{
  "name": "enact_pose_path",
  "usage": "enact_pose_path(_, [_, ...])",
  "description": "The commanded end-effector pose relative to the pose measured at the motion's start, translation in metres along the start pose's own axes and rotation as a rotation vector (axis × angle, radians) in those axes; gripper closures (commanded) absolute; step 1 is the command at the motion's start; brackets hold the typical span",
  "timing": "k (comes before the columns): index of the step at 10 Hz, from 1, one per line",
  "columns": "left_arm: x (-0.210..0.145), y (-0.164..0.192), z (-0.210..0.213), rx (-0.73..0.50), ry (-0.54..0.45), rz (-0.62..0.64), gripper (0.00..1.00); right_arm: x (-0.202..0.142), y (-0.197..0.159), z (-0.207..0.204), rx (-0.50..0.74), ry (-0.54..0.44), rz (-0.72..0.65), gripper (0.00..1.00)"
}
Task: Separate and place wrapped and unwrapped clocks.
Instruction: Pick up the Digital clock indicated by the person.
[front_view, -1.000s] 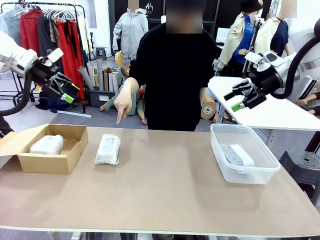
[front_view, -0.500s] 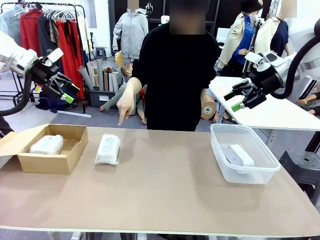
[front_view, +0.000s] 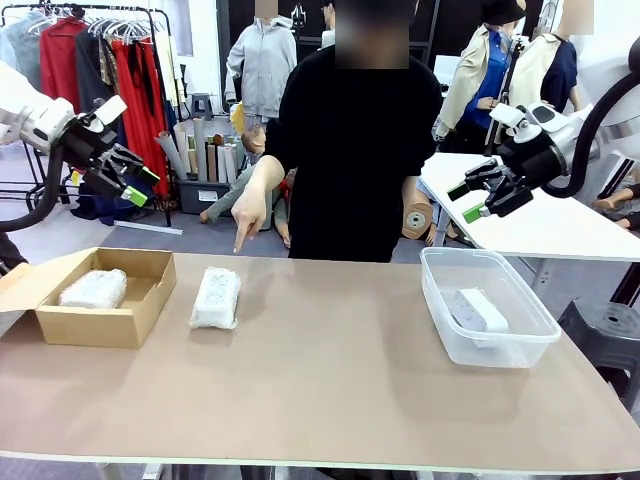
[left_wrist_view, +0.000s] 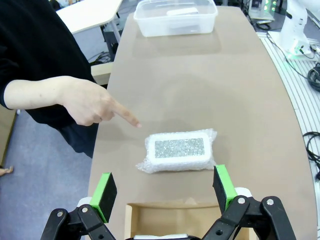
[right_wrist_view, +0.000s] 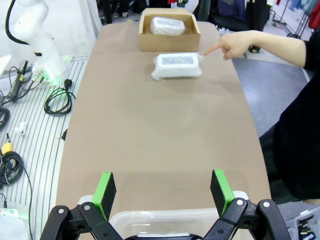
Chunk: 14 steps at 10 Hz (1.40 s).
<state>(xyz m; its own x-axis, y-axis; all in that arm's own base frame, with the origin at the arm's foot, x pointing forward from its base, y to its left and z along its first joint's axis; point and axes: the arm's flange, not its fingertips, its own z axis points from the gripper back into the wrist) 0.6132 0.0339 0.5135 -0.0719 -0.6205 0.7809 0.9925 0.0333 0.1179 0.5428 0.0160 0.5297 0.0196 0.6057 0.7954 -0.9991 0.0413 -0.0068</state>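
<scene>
- Wrapped clock A (front_view: 216, 297): white block in cloudy bubble wrap with a grey speckled panel on its top face. It lies flat on the bare desk (front_view: 330, 390), just to the right of the cardboard box (front_view: 100, 328) and not touching it.
- Wrapped clock B (front_view: 93, 288): same cloudy wrap, lying flat inside the open cardboard box at the desk's left end.
- Unwrapped clock (front_view: 478, 310): smooth white rounded block with no wrap. It lies at a slant on the floor of the clear tub (front_view: 490, 352) at the desk's right end, well apart from the other two.
- Person's hand (front_view: 246, 212): index finger extended downward, held above the far edge of the desk. In the left wrist view the fingertip aims at wrapped clock A and stops short of it.
- Left fingers (front_view: 136, 196): raised high above the box and angled down toward the desk. They are spread wide with green pads apart and nothing between them.
- Right fingers (front_view: 473, 212): raised above and behind the tub and angled down to the left. They are spread equally wide and hold nothing.
</scene>
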Motion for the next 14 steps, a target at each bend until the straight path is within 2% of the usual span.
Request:
enact_pose_path(1, [0.000,-0.001,0.000,-0.001,-0.007,0.002,0.00,0.003,0.001,0.001,-0.003,0.001,0.005,0.00])
enact_pose_path(5, [0.000,0.000,0.000,0.000,0.000,0.000,0.00,0.003,0.001,0.001,-0.003,0.001,0.005,0.00])
enact_pose_path(7, [0.025,-0.001,-0.001,-0.010,0.175,-0.033,0.00,0.003,0.001,0.001,-0.003,0.001,0.005,0.00])
enact_pose_path(9, [0.057,-0.006,0.001,-0.019,0.309,-0.093,0.00,0.003,0.001,0.001,-0.003,0.001,0.005,0.00])
enact_pose_path(11, [0.092,-0.014,0.000,-0.025,0.370,-0.128,0.00,0.003,0.001,0.001,-0.003,0.001,0.005,0.00])
enact_pose_path(12, [0.109,-0.015,-0.001,-0.020,0.426,-0.109,0.00,0.003,0.001,0.001,-0.003,0.001,0.005,0.00])
enact_pose_path(14, [0.145,-0.027,-0.013,0.075,0.679,0.020,0.00,0.003,0.001,0.001,-0.003,0.001,0.005,0.00])
